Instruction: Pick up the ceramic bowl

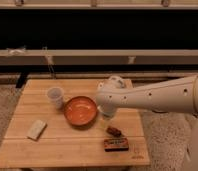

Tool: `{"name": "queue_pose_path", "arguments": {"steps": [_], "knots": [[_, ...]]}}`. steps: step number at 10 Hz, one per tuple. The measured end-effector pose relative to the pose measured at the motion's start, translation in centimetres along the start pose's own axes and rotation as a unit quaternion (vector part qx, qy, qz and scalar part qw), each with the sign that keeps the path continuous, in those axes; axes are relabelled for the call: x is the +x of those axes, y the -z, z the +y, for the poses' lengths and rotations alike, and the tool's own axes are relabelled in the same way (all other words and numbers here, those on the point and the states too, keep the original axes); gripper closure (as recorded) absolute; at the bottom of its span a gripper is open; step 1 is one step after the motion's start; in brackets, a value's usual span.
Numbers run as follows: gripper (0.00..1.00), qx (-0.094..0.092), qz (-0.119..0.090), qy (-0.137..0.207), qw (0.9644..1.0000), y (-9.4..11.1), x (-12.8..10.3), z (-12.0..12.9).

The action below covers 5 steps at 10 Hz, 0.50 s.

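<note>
The ceramic bowl [81,110] is round, shallow and orange-red with a darker rim. It sits near the middle of the wooden table [67,149]. My white arm reaches in from the right. The gripper [106,118] hangs just off the bowl's right rim, well above the table top, under the arm's wrist. It does not touch the bowl.
A small translucent white cup [55,96] stands left of the bowl. A pale flat block [36,129] lies at the front left. A small brown item [113,132] and a dark rectangular packet [116,144] lie at the front right. A dark wall with shelves runs behind.
</note>
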Motion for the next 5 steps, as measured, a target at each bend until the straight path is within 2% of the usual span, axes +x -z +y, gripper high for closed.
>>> {"name": "queue_pose_path", "arguments": {"steps": [2,5], "knots": [[0.2,-0.014,-0.005,0.036,0.9992,-1.4,-2.2,1.2],[0.2,-0.029,-0.004,0.066,0.9974,-3.2,-4.7,1.6]]}}
